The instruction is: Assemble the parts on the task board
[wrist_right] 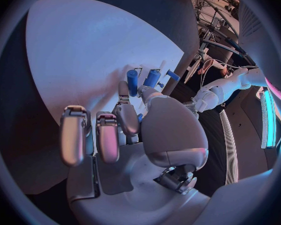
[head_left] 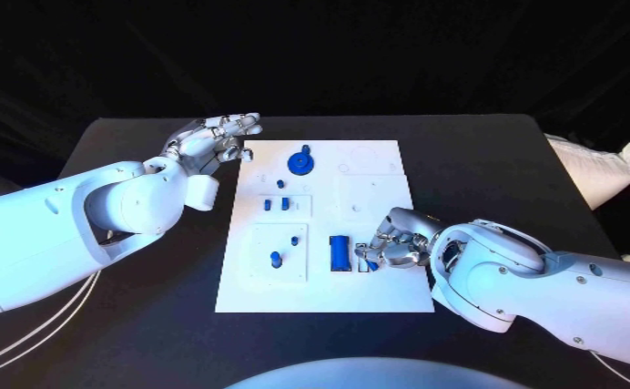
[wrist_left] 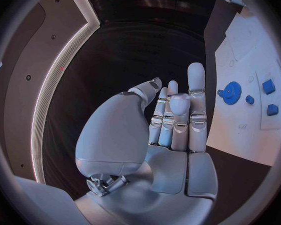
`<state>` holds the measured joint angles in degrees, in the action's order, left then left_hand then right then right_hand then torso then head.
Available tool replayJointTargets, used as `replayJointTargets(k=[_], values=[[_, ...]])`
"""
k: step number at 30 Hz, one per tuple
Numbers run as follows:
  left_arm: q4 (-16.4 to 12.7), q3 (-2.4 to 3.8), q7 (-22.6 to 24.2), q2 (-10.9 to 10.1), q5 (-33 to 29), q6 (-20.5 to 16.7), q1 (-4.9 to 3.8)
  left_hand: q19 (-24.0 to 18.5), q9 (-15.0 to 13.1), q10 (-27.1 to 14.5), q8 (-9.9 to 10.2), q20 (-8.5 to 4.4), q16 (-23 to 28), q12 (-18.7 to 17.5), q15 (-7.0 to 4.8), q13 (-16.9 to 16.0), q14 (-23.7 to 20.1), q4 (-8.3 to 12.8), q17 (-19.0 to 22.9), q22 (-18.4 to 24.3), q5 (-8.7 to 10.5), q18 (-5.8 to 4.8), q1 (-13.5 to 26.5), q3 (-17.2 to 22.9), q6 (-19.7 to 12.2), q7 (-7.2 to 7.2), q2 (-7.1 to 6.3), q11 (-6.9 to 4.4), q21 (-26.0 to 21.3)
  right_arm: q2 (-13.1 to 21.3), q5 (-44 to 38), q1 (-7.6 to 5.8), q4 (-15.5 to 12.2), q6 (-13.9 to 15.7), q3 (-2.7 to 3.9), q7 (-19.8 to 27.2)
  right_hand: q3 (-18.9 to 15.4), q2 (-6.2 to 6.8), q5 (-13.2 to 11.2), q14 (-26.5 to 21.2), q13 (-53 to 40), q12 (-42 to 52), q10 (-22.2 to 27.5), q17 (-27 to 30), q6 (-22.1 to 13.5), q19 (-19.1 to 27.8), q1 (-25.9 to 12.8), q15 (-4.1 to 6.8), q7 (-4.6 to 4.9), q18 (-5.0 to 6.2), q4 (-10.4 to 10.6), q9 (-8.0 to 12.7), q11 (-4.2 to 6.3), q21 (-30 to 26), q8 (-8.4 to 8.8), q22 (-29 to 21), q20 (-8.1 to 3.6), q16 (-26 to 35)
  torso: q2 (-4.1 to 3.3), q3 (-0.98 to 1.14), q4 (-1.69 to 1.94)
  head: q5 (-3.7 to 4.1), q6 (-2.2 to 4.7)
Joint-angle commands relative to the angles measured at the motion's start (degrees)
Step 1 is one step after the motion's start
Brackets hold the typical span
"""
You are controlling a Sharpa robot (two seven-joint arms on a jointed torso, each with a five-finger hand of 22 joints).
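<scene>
Right hand (head_left: 394, 245) has its fingers curled down at a blue part (head_left: 340, 251) near the task board (head_left: 374, 293)'s near edge, probably to seat it, though actual grip unclear; left hand (head_left: 217, 141) hovers open off the far-left corner.

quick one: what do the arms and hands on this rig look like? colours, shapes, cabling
Both arms are glossy white with rounded, bulbous shells. The left hand and right hand are silver metal, many-fingered, with segmented fingers and smooth pale palm and finger covers. Thin white cables hang beneath the left arm. No markings visible.
</scene>
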<state>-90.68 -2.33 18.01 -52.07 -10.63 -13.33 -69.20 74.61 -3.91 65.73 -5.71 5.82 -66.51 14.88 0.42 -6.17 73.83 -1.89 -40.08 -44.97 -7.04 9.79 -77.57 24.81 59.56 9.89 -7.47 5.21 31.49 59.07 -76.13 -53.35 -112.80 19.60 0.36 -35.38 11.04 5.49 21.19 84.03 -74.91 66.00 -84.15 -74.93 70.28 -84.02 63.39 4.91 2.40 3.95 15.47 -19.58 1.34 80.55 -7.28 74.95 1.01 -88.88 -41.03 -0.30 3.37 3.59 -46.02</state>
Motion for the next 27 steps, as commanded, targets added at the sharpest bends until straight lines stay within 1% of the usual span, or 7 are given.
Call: replayJointTargets(k=[1, 6, 11, 18, 19, 22, 27], values=[[-0.1, 0.03, 0.1, 0.0, 0.2, 1.1, -0.02, -0.3, 0.0, -0.4, -0.4, 0.06, 0.3, 0.3, -0.07, -0.1, -0.4, 0.3, 0.1, 0.1, -0.34, 0.58, -0.4, -0.1, -0.4, -0.04, -0.07, 0.03, -0.2, -0.2, -0.8, 0.09, -0.3, -1.3, -0.03, 0.3, -1.1, -0.22, 0.3, 5.7, -3.7, 0.2, -1.0, -14.0, 0.0, -1.5, -0.7, 0.58, 0.08, -1.02, 0.4, -0.1, 0.49, 0.4, 0.32, 2.4, -0.50, -0.3, 0.00, 0.00, 0.00, 0.00, 0.03], [-0.1, 0.03, 0.1, 0.0, 0.2, 1.1, -0.02, -0.3, 0.0, -0.4, -0.4, 0.06, 0.3, 0.3, -0.07, -0.1, -0.4, 0.3, 0.1, 0.1, -0.34, 0.58, -0.4, -0.1, -0.4, -0.04, -0.07, 0.03, -0.2, -0.2, -1.0, 0.10, -0.3, -1.3, -0.03, 0.3, -3.1, -0.82, 0.1, 5.8, -3.8, 0.3, -1.1, -14.1, 0.1, -1.6, -1.7, 0.61, 0.01, -1.05, 1.1, -0.1, 0.54, 0.5, 0.37, 2.6, -0.53, -0.4, -0.01, -0.02, -0.01, -0.01, -0.01], [-0.1, 0.03, 0.1, 0.0, 0.2, 1.1, -0.02, -0.3, 0.0, -0.4, -0.4, 0.06, 0.3, 0.3, -0.07, -0.1, -0.4, 0.3, 0.1, 0.1, -0.34, 0.58, -0.4, -0.1, -0.4, -0.04, -0.07, 0.03, -0.2, -0.1, -1.2, 0.10, -0.4, -1.1, -0.03, 0.4, -5.8, -1.57, -1.6, 5.8, -4.0, 0.4, -1.1, -14.2, 0.2, -1.6, -3.6, 0.65, -0.06, -1.07, 1.2, -0.2, 0.58, 0.5, 0.43, 2.7, -0.55, -0.5, 0.00, -0.01, 0.01, 0.00, 0.01], [-0.1, 0.03, 0.1, 0.0, 0.2, 1.2, -0.02, -0.3, 0.0, -0.4, -0.4, 0.06, 0.3, 0.3, -0.07, -0.1, -0.4, 0.3, 0.1, 0.1, -0.34, 0.58, -0.4, -0.1, -0.4, -0.04, -0.07, 0.03, -0.2, 0.3, -1.5, 0.11, -0.7, -0.8, -0.03, 0.5, -11.5, -2.08, -8.5, 5.8, -4.2, 0.3, -1.2, -14.3, 0.4, -1.6, -6.9, 0.65, -0.10, -1.09, 1.2, -0.4, 0.58, 0.6, 0.50, 2.8, -0.54, -0.5, -0.03, 0.02, 0.01, 0.03, -0.02], [-0.1, 0.03, 0.1, 0.0, 0.2, 1.2, -0.02, -0.3, 0.0, -0.4, -0.4, 0.06, 0.3, 0.3, -0.07, -0.1, -0.4, 0.3, 0.1, 0.1, -0.34, 0.58, -0.4, -0.1, -0.4, -0.04, -0.07, 0.03, -0.2, 0.4, -1.6, 0.12, -0.8, -0.7, -0.02, 0.5, -12.0, -2.23, -9.1, 5.8, -4.3, 0.3, -1.2, -14.3, 0.4, -1.6, -7.1, 0.64, -0.10, -1.10, 1.2, -0.5, 0.59, 0.6, 0.51, 2.9, -0.54, -0.5, -0.02, 0.03, -0.01, 0.01, 0.02], [-0.1, 0.03, 0.1, 0.0, 0.4, 1.2, -0.02, -0.3, 0.0, -0.4, -0.4, 0.06, 0.3, 0.3, -0.07, -0.1, -0.4, 0.3, 0.1, 0.1, -0.34, 0.58, -0.4, -0.1, -0.4, -0.04, -0.07, 0.03, -0.2, 0.6, -1.8, 0.12, -1.1, -0.6, -0.02, 0.5, -12.1, -2.38, -9.1, 5.8, -4.4, 0.5, -1.3, -14.4, 0.4, -1.7, -7.0, 0.65, -0.11, -1.12, 1.2, -0.5, 0.60, 0.7, 0.50, 3.0, -0.54, -0.6, -0.01, 0.04, -0.04, 0.01, 0.08], [-0.1, 0.03, 0.1, 0.0, 0.7, 1.2, -0.02, -0.3, 0.0, -0.6, -0.4, 0.08, 0.3, 0.4, -0.04, -0.1, -0.4, 0.3, 0.2, 0.1, -0.33, 0.57, -0.4, -0.2, -0.5, -0.01, -0.05, 0.06, -0.2, 1.3, -2.1, 0.12, -1.4, -0.8, -0.02, 0.5, -12.5, -3.53, -8.0, 5.8, -4.6, 0.8, -1.4, -14.5, 0.6, -1.7, -5.8, 0.70, -0.20, -1.17, 1.1, -0.6, 0.67, 0.9, 0.41, 3.2, -0.57, -0.7, -0.02, 0.02, 0.00, 0.14, 0.05]])
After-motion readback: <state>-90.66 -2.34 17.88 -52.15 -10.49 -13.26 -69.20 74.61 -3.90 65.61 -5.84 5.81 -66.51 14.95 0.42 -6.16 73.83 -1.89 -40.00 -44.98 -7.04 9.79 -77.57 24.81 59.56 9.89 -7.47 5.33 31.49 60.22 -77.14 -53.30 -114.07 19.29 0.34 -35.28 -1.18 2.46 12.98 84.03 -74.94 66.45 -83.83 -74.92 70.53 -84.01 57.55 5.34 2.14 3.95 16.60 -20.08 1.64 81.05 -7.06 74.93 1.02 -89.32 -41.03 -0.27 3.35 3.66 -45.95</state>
